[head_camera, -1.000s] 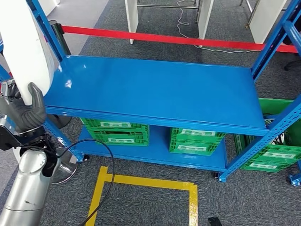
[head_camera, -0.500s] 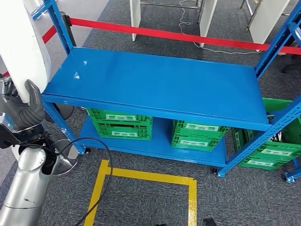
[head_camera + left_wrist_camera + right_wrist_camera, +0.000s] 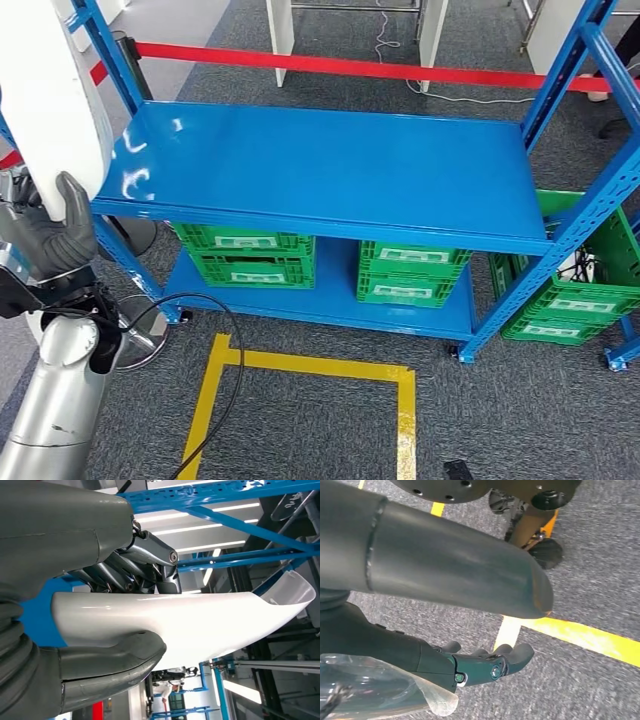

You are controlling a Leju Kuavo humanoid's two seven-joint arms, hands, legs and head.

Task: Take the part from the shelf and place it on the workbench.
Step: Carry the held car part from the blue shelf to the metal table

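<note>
Gripping white part (image 3: 47, 95), left hand (image 3: 47, 240) raised

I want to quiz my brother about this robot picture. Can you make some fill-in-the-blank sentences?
1. The left robot hand holds a big ____ part.
2. The shelf is painted ____.
3. The crates under the shelf are ____.
4. The tape on the floor is ____.

Missing words: white, blue, green, yellow.

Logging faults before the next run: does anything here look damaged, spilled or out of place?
Nothing stands out. The left hand grips the white part intact, the blue shelf is level, and the green crates sit squarely under it.
</note>
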